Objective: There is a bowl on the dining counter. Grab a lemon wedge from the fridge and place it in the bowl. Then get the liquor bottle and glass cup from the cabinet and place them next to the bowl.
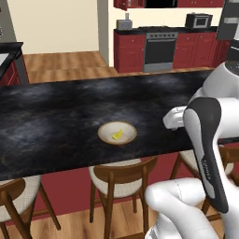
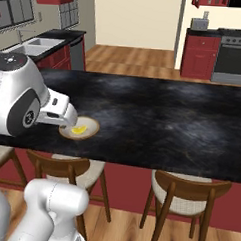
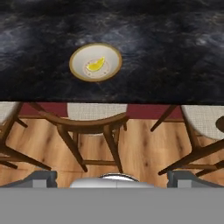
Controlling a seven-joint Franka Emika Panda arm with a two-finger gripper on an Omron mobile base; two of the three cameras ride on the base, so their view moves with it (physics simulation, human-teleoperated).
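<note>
The bowl, cream inside with a tan rim, sits on the black dining counter near its front edge. A small yellow lemon wedge lies inside it. My gripper hangs high over the counter's front edge, well above the bowl. It is open, its fingertips far apart with nothing between them. A red wall cabinet hangs at the far wall. The liquor bottle and glass cup are out of view.
Wooden stools with pale seats stand tucked under the counter's front edge. Across the room are red base units with a stove, a microwave and a toaster. A sink is at the left.
</note>
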